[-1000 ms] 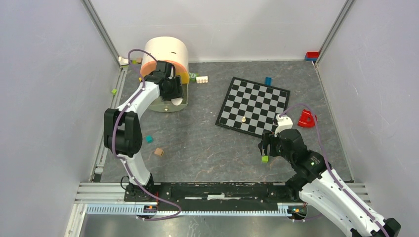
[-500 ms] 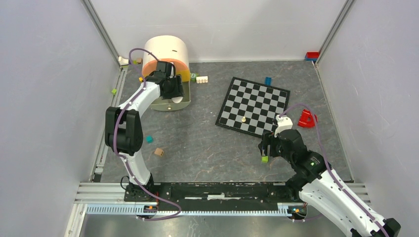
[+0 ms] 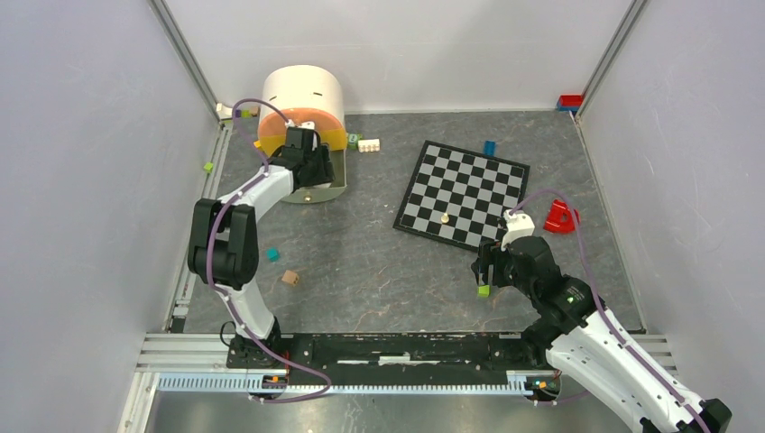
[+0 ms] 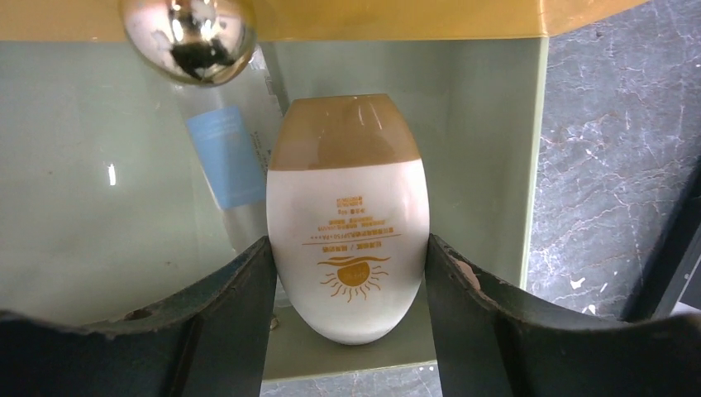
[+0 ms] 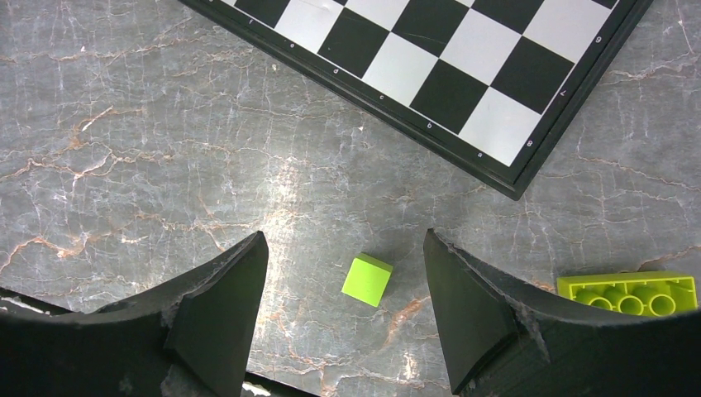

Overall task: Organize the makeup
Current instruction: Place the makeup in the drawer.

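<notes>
Clamping the cream oval (image 4: 347, 223) are the left jaws; the right jaws gape over a green cube (image 5: 367, 279).

Cream oval (image 4: 347, 248) — tan-topped, sun-printed

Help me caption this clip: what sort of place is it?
Probably a robot test cell, not a home: plain white panels in metal framing enclose a grey marbled tabletop, with a chessboard and toy bricks scattered as props.
</notes>
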